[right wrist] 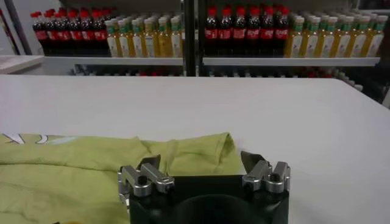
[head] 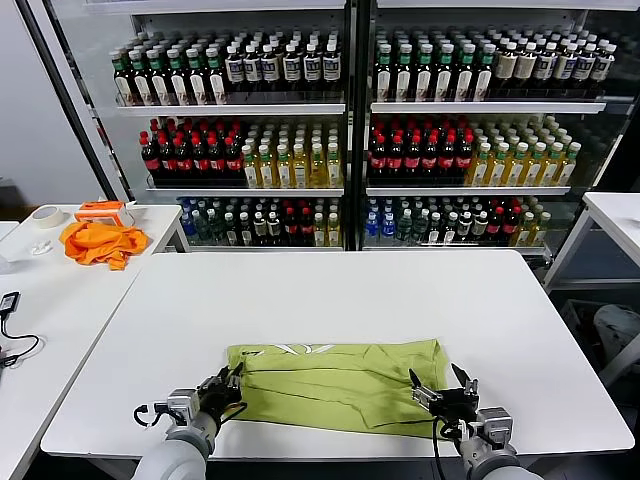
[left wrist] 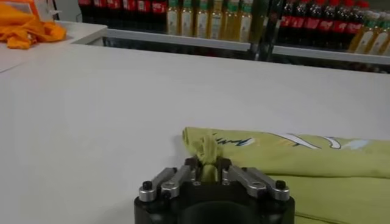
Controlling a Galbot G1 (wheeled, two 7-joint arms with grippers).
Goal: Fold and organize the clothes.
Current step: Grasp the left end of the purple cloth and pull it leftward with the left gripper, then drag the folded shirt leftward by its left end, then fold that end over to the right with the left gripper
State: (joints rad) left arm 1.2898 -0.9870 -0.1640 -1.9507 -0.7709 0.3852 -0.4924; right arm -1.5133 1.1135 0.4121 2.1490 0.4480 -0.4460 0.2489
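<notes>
Here, at the near edge of the white table (head: 330,300), both arms reach in toward a partly folded yellow-green T-shirt (head: 340,382), which lies flat along that edge, a little toward the robot's right of centre, with its white printed graphic (head: 300,349) peeking out along the far fold.

The left gripper (head: 228,385) is at the shirt's left end, and the left wrist view shows its fingers drawn together on a bunched tuft of the fabric (left wrist: 208,159), pinched upright between them. The right gripper (head: 442,386) sits at the shirt's right end with its fingers spread wide; in the right wrist view the cloth's corner (right wrist: 204,152) lies between them but nothing is clamped yet.

The step in hand looks like pinching the shirt's left end to drag the shirt left. The next move probably calls for the left gripper alone to pull the shirt to the left along the table, while the right fingers stay open; lifting with only one side held would likely skew the fold.

Farther off, a bright orange garment (head: 100,243) is heaped on a side table (head: 60,290) at the left, with a roll of tape (head: 46,216) beside it. Beyond the table's far edge stand glass-fronted coolers (head: 350,120) full of bottled drinks.
</notes>
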